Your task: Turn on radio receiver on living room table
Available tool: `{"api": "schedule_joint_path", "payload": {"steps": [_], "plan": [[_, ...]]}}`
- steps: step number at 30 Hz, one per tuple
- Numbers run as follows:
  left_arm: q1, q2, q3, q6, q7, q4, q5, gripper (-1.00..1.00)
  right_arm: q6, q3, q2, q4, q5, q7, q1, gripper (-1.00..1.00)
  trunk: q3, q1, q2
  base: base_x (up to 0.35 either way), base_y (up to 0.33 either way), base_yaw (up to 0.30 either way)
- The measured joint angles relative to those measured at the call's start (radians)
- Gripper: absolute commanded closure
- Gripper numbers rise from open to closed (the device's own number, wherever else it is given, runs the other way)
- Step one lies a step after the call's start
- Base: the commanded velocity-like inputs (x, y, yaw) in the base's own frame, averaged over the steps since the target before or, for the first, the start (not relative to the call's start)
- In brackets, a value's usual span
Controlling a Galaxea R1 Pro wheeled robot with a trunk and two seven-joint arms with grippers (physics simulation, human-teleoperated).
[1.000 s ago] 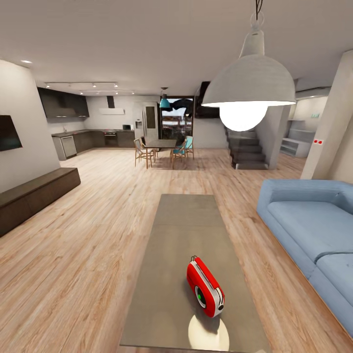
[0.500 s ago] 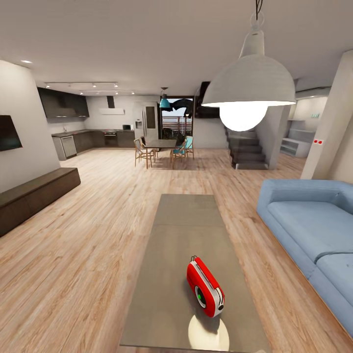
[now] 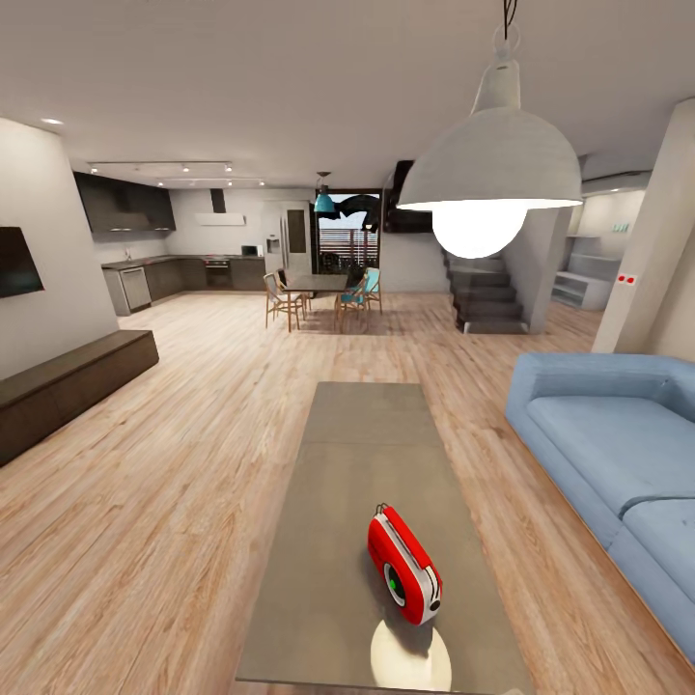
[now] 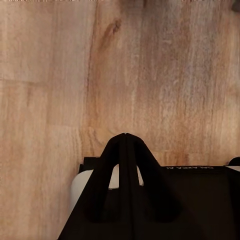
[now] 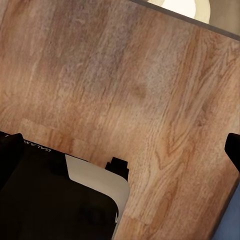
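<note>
A: How do the left jaws stand?

B: Together. The two dark fingers [image 4: 107,165] meet tip to tip, with nothing between them. They hang over the plank floor [image 4: 150,75], above the robot's black base [image 4: 190,200].

A: And the right jaws?

B: Apart, as far as I can tell. A dark tip [image 5: 234,150] shows at one edge of the right wrist view and dark bodywork at the other. Bare floor lies between them and nothing is held. At the far edge of that view is a strip of the grey bench [image 5: 227,22] with a pale round patch of light [image 5: 185,5] on it.

A: Where is the radio?

B: The radio [image 3: 403,567] is on the near end of the bench [image 3: 357,454], a little right of its middle line. It stands upright and turned at an angle, with its round dial on the near side and its thin handle on top. The patch of light lies just nearer than it on the bench top. No arm is near it.

A: What is around the bench?

B: A blue sofa [image 3: 618,444] is to the right. A dark low unit [image 3: 68,381] runs along the left wall, under a dark screen [image 3: 19,261]. A white dome lamp [image 3: 490,164] hangs above, lit.

A: And farther off?

B: There is a dining table with chairs [image 3: 319,285], a dark kitchen [image 3: 145,275] at far left and stairs [image 3: 487,299] at far right.
</note>
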Motion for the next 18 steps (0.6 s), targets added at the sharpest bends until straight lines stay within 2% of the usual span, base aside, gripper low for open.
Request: {"api": "schedule_joint_path", "payload": {"steps": [5,9,13,18], "plan": [[0.0,0.021,0.0,-0.022,0.001,-0.034,0.0,1.0,0.0,0.0,0.0,0.0,0.0,0.0,0.0,-1.0,0.0,0.0,0.0,0.0,0.0,0.0],[0.0,0.038,0.001,-0.09,0.002,-0.06,0.001,1.0,0.0,0.0,0.0,0.0,0.0,0.0,0.0,-1.0,0.0,0.0,0.0,0.0,0.0,0.0],[0.0,0.04,0.002,-0.109,0.001,-0.062,0.0,1.0,0.0,0.0,0.0,0.0,0.0,0.0,0.0,-1.0,0.0,0.0,0.0,0.0,0.0,0.0],[0.0,0.028,0.006,-0.113,0.0,-0.056,-0.001,1.0,0.0,0.0,0.0,0.0,0.0,0.0,0.0,-1.0,0.0,0.0,0.0,0.0,0.0,0.0]]}}
